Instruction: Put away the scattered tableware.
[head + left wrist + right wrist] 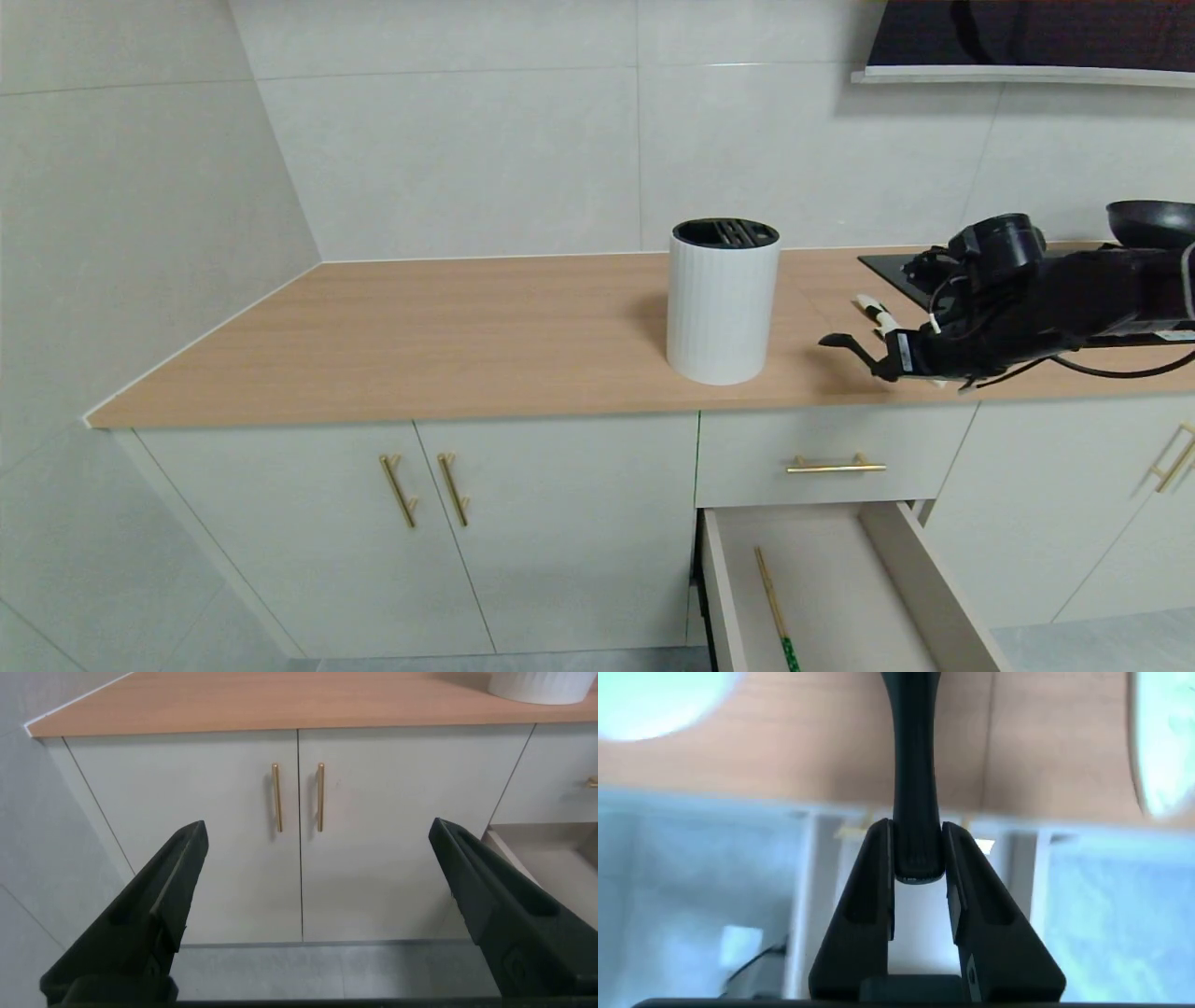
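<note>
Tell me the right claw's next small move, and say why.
Probably carry the black utensil out past the counter edge and down over the open drawer. The right claw is shut on its handle, hovering above the counter just over that drawer, where chopsticks already lie.

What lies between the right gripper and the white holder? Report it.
Head view: bare countertop beside the white holder, plus the black utensil the right gripper holds.

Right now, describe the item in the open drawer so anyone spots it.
Below the wooden countertop, one drawer is pulled open. Near its left wall lies a thin wooden chopstick; its green tip sets it apart from the gold handle above.
</note>
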